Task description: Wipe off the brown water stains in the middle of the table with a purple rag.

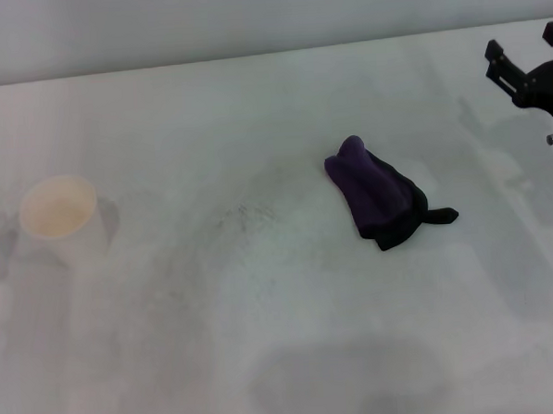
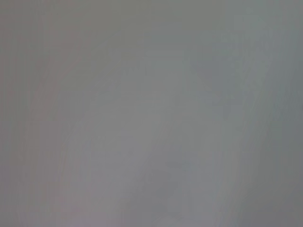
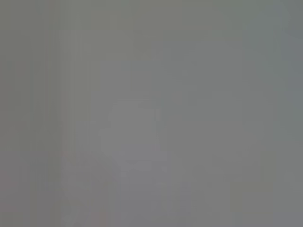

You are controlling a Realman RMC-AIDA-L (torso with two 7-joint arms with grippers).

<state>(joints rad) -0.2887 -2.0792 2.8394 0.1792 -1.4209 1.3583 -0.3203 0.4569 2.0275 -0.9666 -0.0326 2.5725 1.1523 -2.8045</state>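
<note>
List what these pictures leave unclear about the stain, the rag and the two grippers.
- Brown water stains: none visible in the head view; only a faint grey smudge beside the purple rag.
- Right gripper: cut off by the head view's right edge.
- Left gripper: not in view.
- Both wrist views: blank grey, nothing legible.

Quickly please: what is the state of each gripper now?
Left gripper: not in view.
Right gripper: open, holding nothing, at the table's far right, apart from the purple rag.
</note>
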